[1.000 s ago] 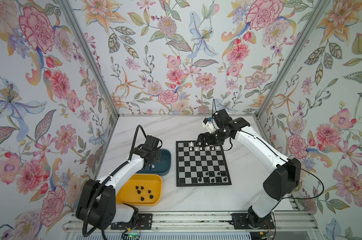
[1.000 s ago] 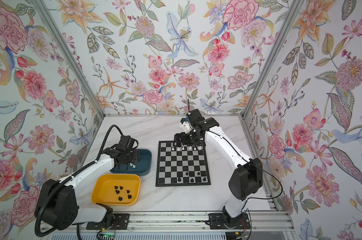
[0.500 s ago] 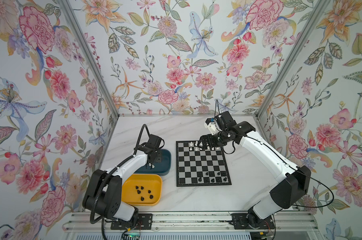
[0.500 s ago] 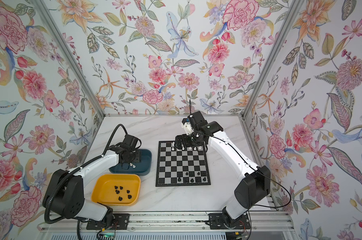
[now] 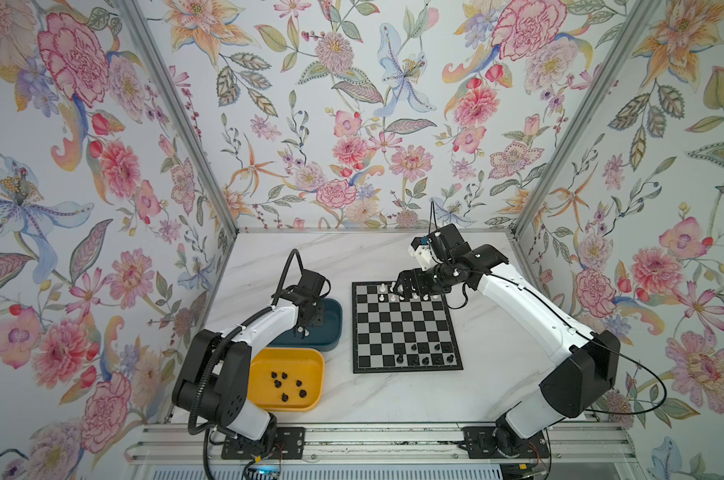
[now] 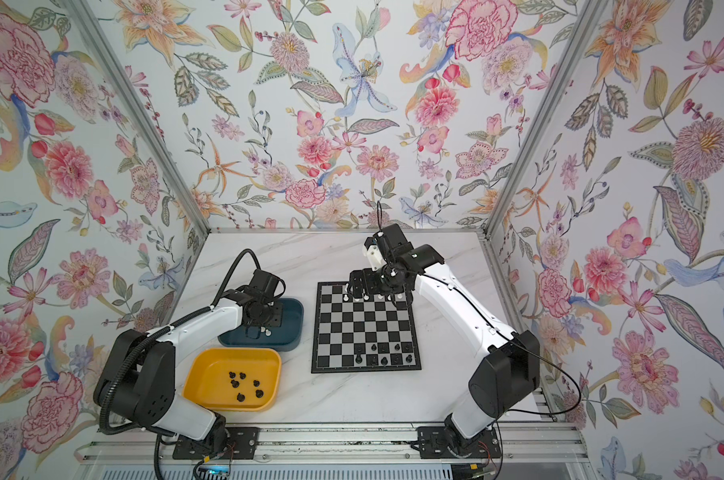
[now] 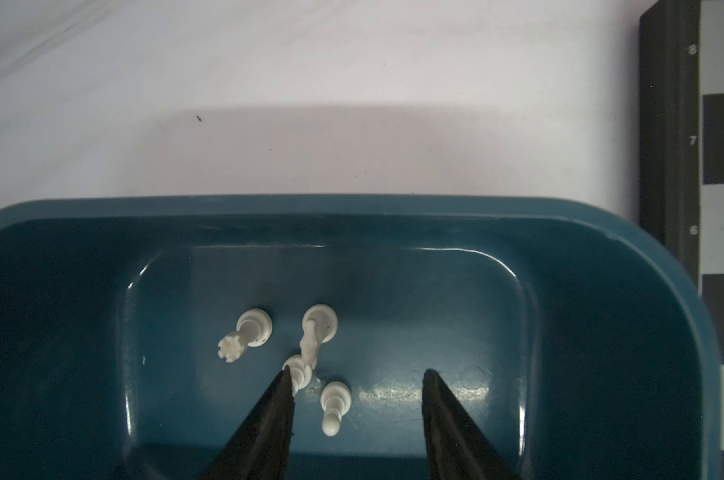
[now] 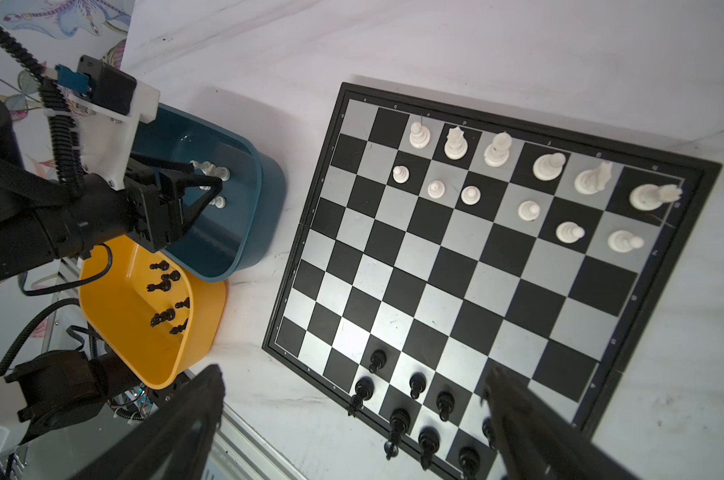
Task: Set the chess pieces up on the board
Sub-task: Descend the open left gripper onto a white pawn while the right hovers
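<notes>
In both top views the board [image 5: 393, 328] is seen flat near the middle of the table [image 5: 393, 399]. White chess pieces [image 5: 380, 297] are stood along its far rows and black chess pieces [image 5: 414, 347] along its near rows. A teal tray [image 5: 334, 316] is set just beside the board's left edge. A yellow tray [image 5: 287, 352] holding more black pieces is placed toward the table's front left corner. The left gripper [image 5: 305, 330] is lowered into the teal tray, and the right gripper [image 5: 402, 289] is held over the board's far rows.

From the left wrist, four white pieces are seen on the teal tray's floor. The left gripper's jaws are parted around a standing pawn [image 7: 333, 405]. One fingertip [image 7: 283, 382] is touching another piece, and nothing is clamped. The digits 8, 7 and 6 [image 7: 692, 140] can be read on the board's border.

From the right wrist, the right gripper's jaws are spread wide with nothing between them. The border markings there are too small to be read.
</notes>
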